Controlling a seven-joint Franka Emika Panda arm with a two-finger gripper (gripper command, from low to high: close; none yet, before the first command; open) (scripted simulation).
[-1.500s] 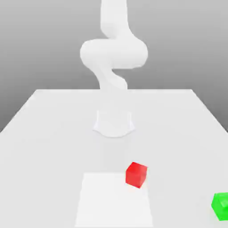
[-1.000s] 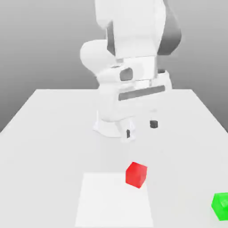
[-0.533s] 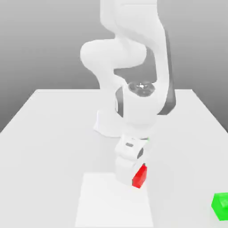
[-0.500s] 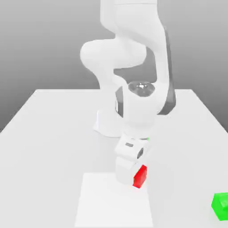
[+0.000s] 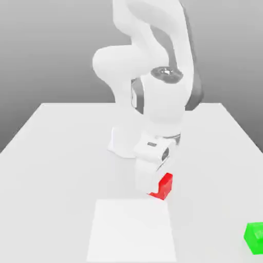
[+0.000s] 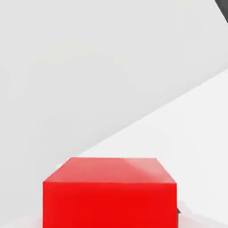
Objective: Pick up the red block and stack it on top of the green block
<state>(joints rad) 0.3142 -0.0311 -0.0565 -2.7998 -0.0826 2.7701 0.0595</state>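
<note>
Red block gripped and raised; transfer to green block pending

Red block (image 5: 165,186): held in the hand (image 5: 161,187), clamped between its fingers, in front of the arm's base. In the exterior view its picture lies just beyond the far edge of the pale square (image 5: 131,231). It appears to be clear of the desk (image 5: 61,169), though the gap beneath cannot be read directly. In the hand view the block sits large and close, its faces square to the camera.

Green block (image 5: 255,237): on the desk at the exterior view's right edge, partly cut off by the frame, well apart from the red one. Nothing is seen on top of it.

Step in hand (judged): pick made, lift under way; stacking not begun. Next move: raise the red block enough to pass above the green one, carry it toward the exterior view's right, match the faces, lower until they touch, then release. Risk: an off-centre or twisted placement could tip the stack, and a low approach could knock the green block aside.

Compared with half a second earlier: red block and hand are both higher in the exterior view, and the arm (image 5: 164,97) has risen with them. The pale square's far corner, then covered, is now exposed. Green block unchanged.
</note>
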